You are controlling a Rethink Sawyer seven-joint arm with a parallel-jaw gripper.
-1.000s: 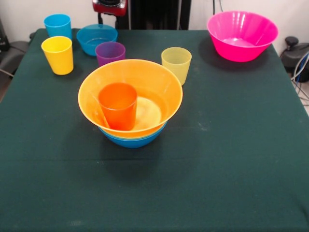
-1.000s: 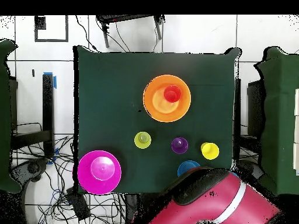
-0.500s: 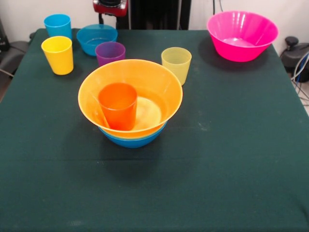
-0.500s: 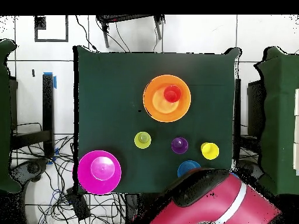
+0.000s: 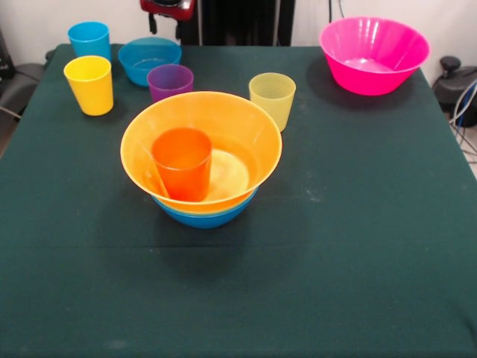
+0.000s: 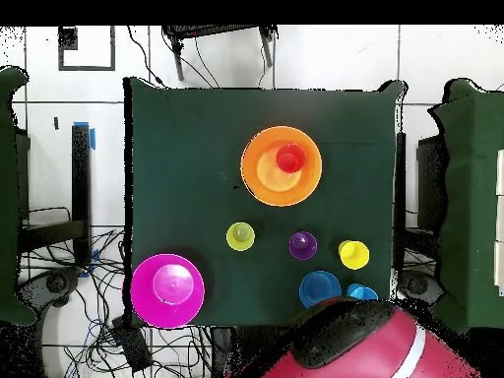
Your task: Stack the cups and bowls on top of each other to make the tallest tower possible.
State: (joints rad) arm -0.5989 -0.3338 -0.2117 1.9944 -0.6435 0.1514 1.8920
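Note:
The tower stands mid-table: a medium blue bowl [image 5: 205,216] as base, the large orange-yellow bowl [image 5: 238,127] in it, the orange cup [image 5: 182,162] upright inside, off-centre. The blue cup [image 5: 89,39], yellow cup [image 5: 89,83], purple cup [image 5: 170,80] and pale yellow-green cup [image 5: 273,98] stand apart behind it. A shallow blue bowl [image 5: 149,60] sits at the back. The large pink bowl [image 5: 374,54] sits at the back right. The green bowl is out of view. My gripper [image 5: 168,7] shows only at the top edge, behind the shallow blue bowl, holding nothing.
In the overhead view the red arm [image 6: 364,345] lies over the table's bottom edge, beside the shallow blue bowl [image 6: 319,288] and blue cup [image 6: 361,292]. The pink bowl [image 6: 167,290] is at the bottom left corner. Dark green cloth [image 5: 335,246] covers the table.
The arm has risen a little. In the overhead view it has uncovered the shallow blue bowl and the blue cup. No cup or bowl has moved.

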